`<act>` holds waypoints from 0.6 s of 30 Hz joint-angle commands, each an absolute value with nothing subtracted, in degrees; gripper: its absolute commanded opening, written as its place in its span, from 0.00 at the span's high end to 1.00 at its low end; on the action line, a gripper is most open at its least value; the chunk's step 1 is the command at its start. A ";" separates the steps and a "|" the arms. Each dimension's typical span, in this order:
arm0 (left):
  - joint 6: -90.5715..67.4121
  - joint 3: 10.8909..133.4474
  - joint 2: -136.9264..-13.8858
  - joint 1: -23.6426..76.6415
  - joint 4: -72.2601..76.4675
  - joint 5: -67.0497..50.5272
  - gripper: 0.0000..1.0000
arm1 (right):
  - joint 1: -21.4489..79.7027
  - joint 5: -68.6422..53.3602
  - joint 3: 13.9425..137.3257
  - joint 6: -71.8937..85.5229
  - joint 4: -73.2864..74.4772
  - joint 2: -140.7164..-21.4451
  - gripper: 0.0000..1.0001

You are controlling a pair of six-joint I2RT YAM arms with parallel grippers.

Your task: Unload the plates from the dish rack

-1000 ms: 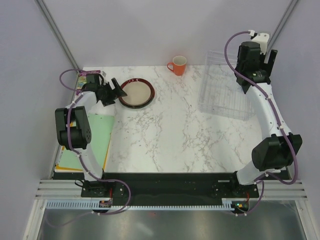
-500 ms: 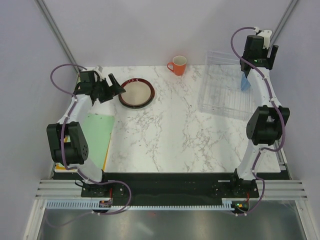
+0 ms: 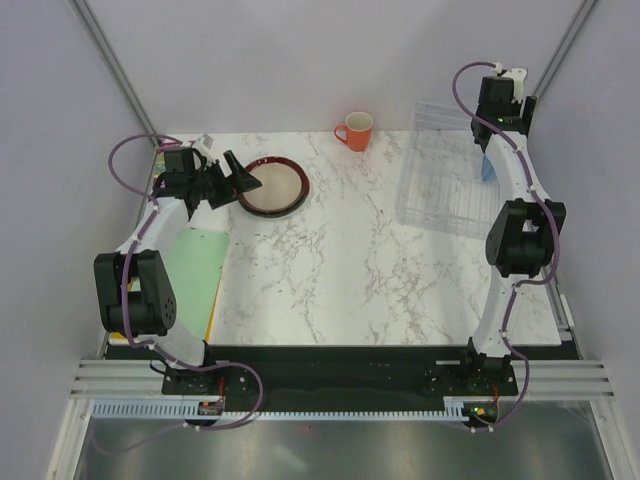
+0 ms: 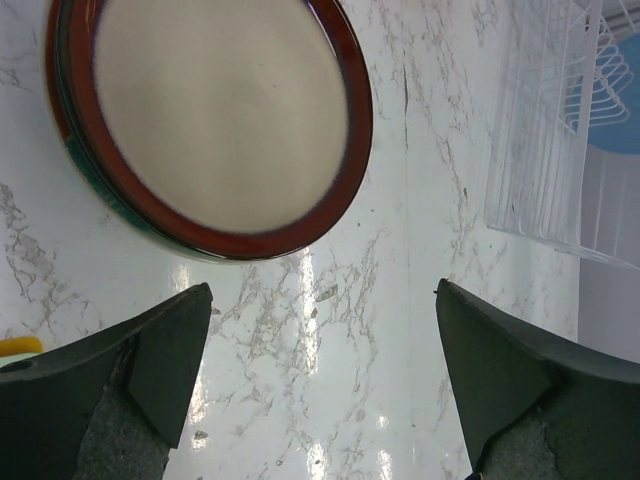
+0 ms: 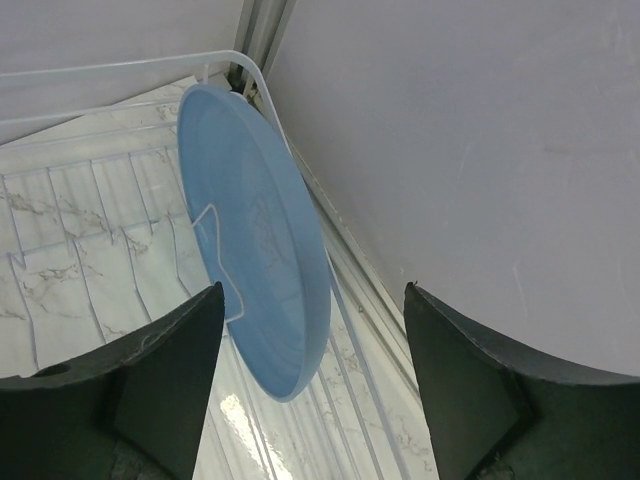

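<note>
White marble worktop (image 3: 350, 260) carried the dish rack (image 3: 445, 185) at its far right corner; I saw the light blue plate (image 5: 260, 230) standing on edge along the rack's right side. My right gripper (image 5: 312, 300) hung over it, jaws apart. Near the far left corner the left gripper (image 4: 320, 300) gaped wide beside the stacked cream plates (image 4: 220, 110); an orange mug (image 3: 354, 130) sat at the far edge

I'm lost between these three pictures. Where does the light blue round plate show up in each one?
Top external: the light blue round plate is a thin sliver at the right end of the white wire dish rack.
Left wrist: at the far right edge, behind the rack's bars.
Right wrist: in the centre, standing on edge in the rack.
Shared landmark: the rack.
</note>
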State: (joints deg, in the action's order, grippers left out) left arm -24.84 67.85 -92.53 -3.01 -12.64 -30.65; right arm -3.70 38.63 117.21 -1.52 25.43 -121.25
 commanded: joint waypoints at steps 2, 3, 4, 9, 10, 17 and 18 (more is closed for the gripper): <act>-26.10 67.68 -92.37 -2.81 -9.76 -33.05 0.00 | -3.69 39.64 119.44 -2.02 25.84 -122.34 0.28; -26.10 67.76 -92.46 -2.81 -9.84 -33.13 0.00 | -3.69 39.55 119.53 -2.02 25.93 -122.78 0.37; -26.10 67.68 -92.55 -2.73 -9.76 -33.13 0.00 | -3.69 39.64 119.62 -2.02 26.01 -122.96 0.41; -26.37 67.76 -93.34 -2.72 -9.41 -34.10 0.00 | -3.69 39.20 119.71 -1.93 26.63 -123.84 0.45; -26.37 67.68 -93.43 -2.64 -9.49 -34.19 0.00 | -3.69 38.94 119.71 -1.85 26.89 -123.92 0.46; -26.45 67.59 -94.04 -2.55 -9.23 -34.45 0.00 | -3.60 38.15 119.97 -1.85 27.33 -124.45 0.73; -26.54 67.59 -94.13 -2.55 -9.05 -34.45 0.00 | -3.60 38.23 120.14 -2.02 27.42 -124.37 0.79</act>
